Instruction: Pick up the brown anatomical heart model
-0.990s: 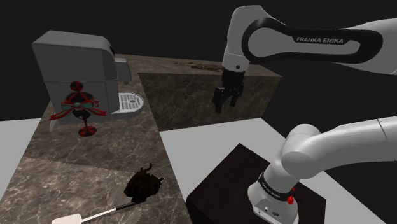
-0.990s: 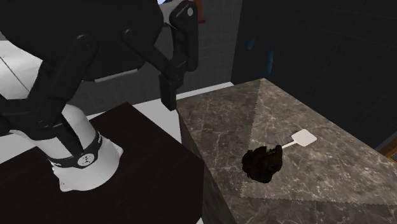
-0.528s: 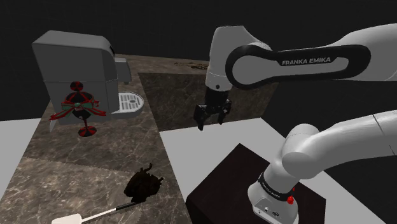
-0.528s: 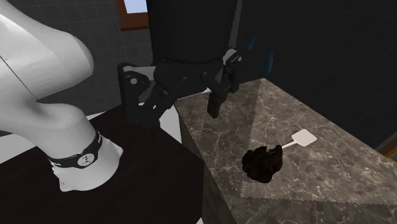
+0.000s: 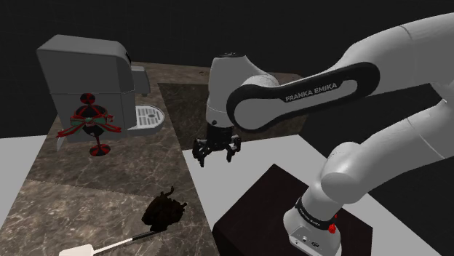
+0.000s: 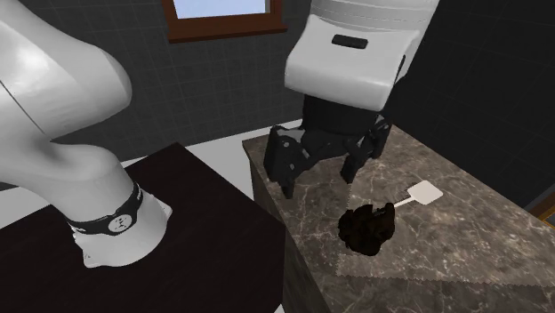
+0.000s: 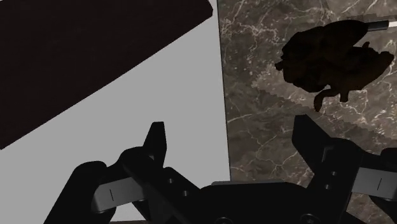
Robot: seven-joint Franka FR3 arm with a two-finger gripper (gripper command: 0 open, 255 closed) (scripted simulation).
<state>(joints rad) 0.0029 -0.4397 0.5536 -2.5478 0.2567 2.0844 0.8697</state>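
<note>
Over the edge of the marble counter (image 5: 87, 182) hangs the black gripper (image 5: 215, 150) (image 6: 320, 173) (image 7: 233, 140), its fingers spread wide with nothing between them. One finger stands over the grey floor (image 7: 159, 83), the other over the marble. Further along the counter lies the dark brown heart model (image 5: 164, 211) (image 6: 367, 227) (image 7: 334, 57), apart from the fingers and not touched. Just beside the heart lies a white spatula (image 5: 94, 249) (image 6: 425, 192). At the counter's far end stand a grey coffee machine (image 5: 87, 73) and a red and black ornament (image 5: 91, 124).
</note>
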